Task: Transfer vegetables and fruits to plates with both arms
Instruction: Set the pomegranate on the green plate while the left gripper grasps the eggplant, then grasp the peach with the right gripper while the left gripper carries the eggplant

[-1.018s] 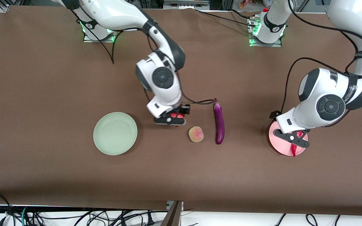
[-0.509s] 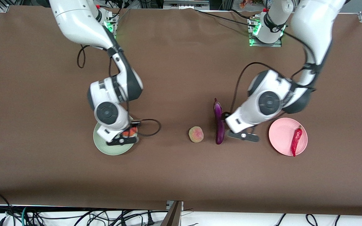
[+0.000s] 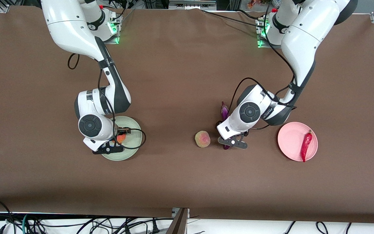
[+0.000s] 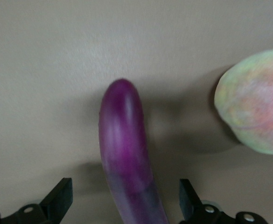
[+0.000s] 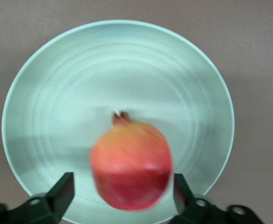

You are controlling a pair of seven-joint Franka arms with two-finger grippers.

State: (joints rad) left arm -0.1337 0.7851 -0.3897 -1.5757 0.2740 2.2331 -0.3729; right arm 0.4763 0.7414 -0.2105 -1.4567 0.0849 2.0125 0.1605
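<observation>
The round red fruit (image 3: 121,138) is on the mint green plate (image 3: 135,143). My right gripper (image 3: 115,143) hangs over it, open, with a gap at each finger. The right wrist view shows the fruit (image 5: 130,165) between the fingers (image 5: 64,189) on the plate (image 5: 47,93). My left gripper (image 3: 229,142) is open and straddles the end of the purple eggplant (image 3: 224,112) that lies nearer the camera. The left wrist view shows the eggplant (image 4: 124,140) and the peach (image 4: 255,102). The peach (image 3: 202,139) lies beside the eggplant. The red chili (image 3: 305,146) lies on the pink plate (image 3: 289,139).
Brown cloth covers the table. The arm bases (image 3: 273,29) stand at the edge farthest from the camera. A black cable (image 3: 138,136) loops over the green plate's rim. Cables hang below the table edge nearest the camera.
My right arm carried the red fruit from the table's middle to the green plate and opened. My left arm left the chili on the pink plate and moved over the eggplant.
</observation>
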